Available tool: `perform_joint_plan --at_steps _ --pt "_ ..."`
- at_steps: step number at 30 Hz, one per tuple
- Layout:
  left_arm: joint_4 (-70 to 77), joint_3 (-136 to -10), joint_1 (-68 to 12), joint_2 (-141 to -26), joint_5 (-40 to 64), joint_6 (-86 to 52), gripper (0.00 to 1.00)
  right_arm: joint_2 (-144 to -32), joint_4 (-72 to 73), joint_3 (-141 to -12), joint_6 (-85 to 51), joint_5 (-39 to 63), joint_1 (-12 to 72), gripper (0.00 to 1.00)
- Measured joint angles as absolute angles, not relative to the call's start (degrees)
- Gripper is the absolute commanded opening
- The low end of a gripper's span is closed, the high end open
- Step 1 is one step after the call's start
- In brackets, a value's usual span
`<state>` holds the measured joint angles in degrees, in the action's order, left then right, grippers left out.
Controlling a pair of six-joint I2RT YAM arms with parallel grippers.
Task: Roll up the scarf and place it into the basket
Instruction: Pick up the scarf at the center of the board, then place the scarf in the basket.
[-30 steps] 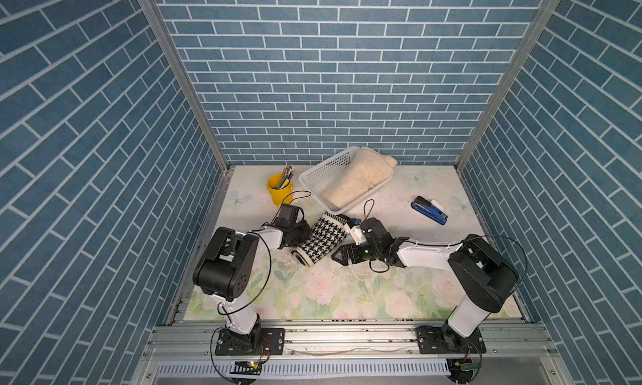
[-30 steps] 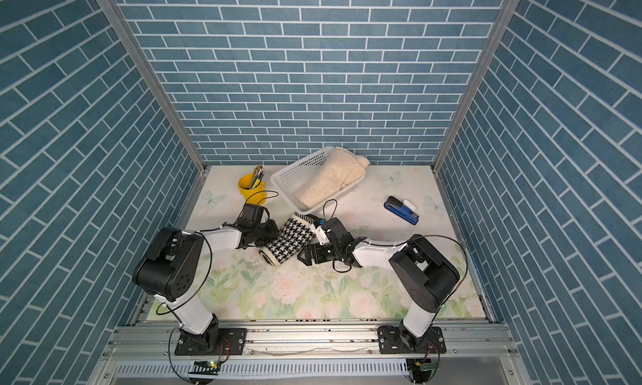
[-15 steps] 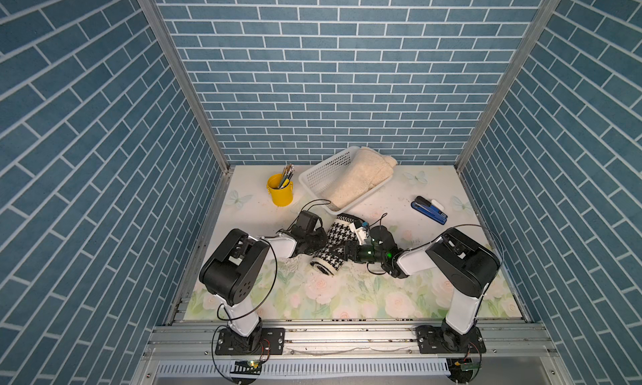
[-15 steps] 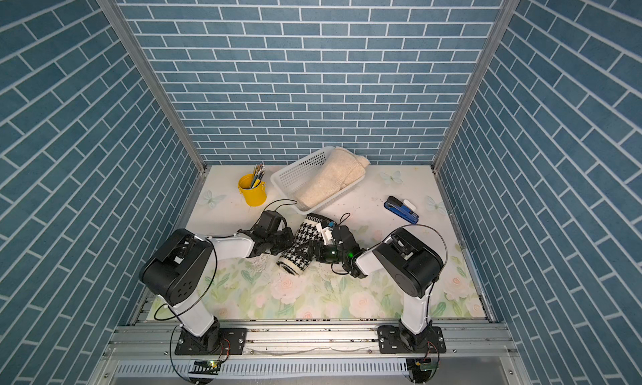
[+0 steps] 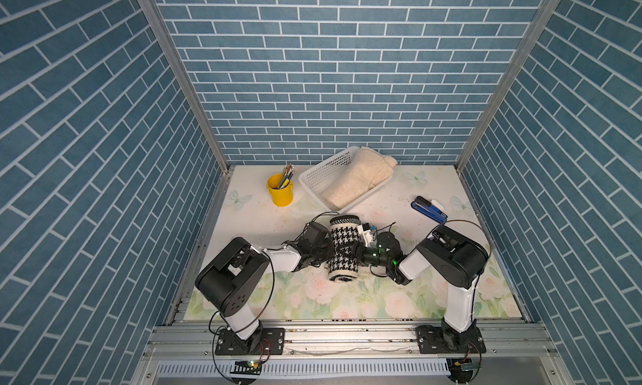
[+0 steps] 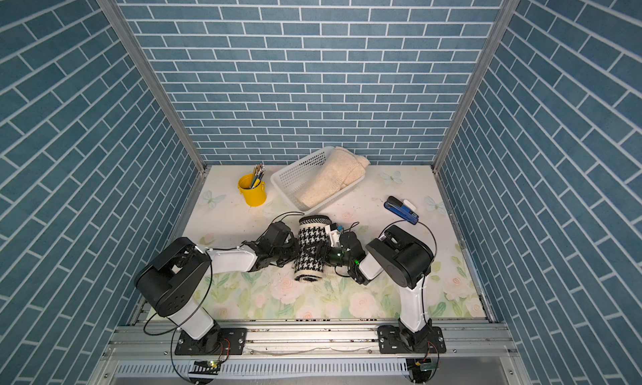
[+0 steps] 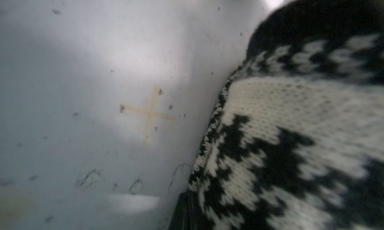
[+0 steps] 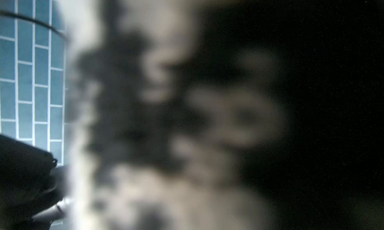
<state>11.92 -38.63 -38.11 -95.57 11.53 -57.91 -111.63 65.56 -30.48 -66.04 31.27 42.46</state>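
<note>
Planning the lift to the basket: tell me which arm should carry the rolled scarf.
Probably the right. The right gripper reaches over the middle of the houndstooth scarf roll, its fingers on it; the left gripper is shut against the roll's side. The white basket lies straight behind.

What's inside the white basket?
A cream knitted cloth fills most of the basket, with one end poking over the rim. The cloth covers the basket floor beneath it, so anything lying under it can't be seen.
</note>
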Motion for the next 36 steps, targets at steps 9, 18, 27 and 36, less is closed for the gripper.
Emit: perform_joint_plan --at_steps 9,18,27,36 --pt "11.0 -38.9 -38.1 -95.2 11.5 -58.2 0.06 -106.0 50.5 -33.4 -58.7 29.3 43.4 0.00" --pt "-6.9 -38.2 -28.9 -77.3 10.7 -53.6 0.08 -93.4 23.9 -45.7 -45.3 28.3 45.4 0.00" --pt "-17.3 -40.9 -17.3 -64.2 8.1 -47.2 0.09 -100.6 24.8 -68.7 -43.2 30.4 38.8 0.00" --pt "-18.3 -37.3 -16.5 -64.8 10.3 -46.6 0.09 -131.6 39.7 -95.1 -57.8 29.0 34.3 0.00"
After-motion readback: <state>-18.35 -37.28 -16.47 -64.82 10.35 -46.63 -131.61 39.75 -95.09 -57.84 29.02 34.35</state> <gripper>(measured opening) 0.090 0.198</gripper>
